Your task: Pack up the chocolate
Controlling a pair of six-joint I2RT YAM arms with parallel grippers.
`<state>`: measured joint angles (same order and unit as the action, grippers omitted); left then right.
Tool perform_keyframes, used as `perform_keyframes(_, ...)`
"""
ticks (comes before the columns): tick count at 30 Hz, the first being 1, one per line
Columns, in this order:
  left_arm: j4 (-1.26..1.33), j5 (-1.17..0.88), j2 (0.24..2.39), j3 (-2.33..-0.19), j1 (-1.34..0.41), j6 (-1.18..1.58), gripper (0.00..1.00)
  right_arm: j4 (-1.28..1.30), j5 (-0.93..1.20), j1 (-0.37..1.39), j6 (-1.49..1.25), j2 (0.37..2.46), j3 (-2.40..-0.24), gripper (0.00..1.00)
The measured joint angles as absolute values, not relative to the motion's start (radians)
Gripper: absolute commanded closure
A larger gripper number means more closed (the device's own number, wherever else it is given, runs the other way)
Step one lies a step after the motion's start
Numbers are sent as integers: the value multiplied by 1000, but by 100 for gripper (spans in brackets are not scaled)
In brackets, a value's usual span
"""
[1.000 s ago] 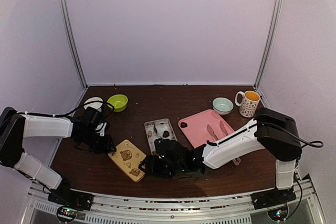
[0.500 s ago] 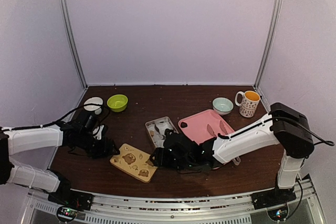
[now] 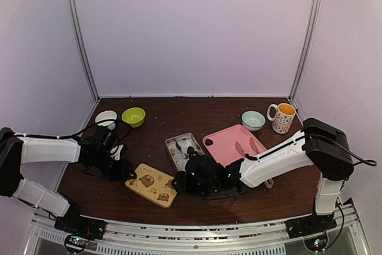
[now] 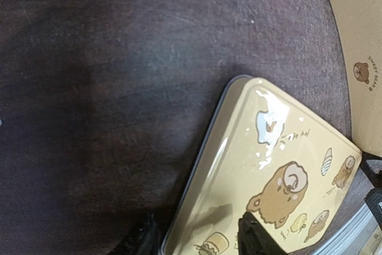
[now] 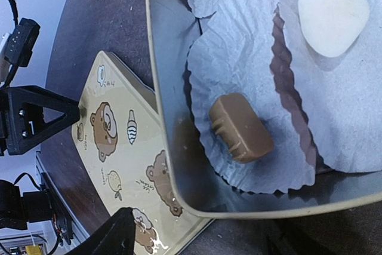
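The tan lid with bear drawings lies flat near the table's front. Just behind it is the open tin, grey inside. In the right wrist view the tin holds white paper cups with a light brown chocolate and a white piece. The pink tray has a hole in its back left corner. My left gripper is at the lid's left end, open, its jaws straddling the edge of the lid. My right gripper is open at the lid's right end, by the tin's near corner.
A green bowl and a white bowl stand at the back left. A pale blue bowl and a mug stand at the back right. Utensils lie on the pink tray. The tan panel with a bear logo is the tin's outer side.
The lid has slid right and turned, its right end now by the tin. My left gripper followed it rightward. My right gripper moved back toward the tin's near corner.
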<state>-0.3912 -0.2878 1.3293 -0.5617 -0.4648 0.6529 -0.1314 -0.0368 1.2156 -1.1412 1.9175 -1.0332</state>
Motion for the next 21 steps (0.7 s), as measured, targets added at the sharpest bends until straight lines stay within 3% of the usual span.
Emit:
perform_keyframes(15, -366, -281, 1368, -569, -464, 633, 79, -199, 36, 1190, -1147, 1975, -1079, 30)
perform_keyframes(21, -356, -275, 1363, -558, -464, 632, 80, -217, 62, 1179, -1148, 1975, -1069, 33)
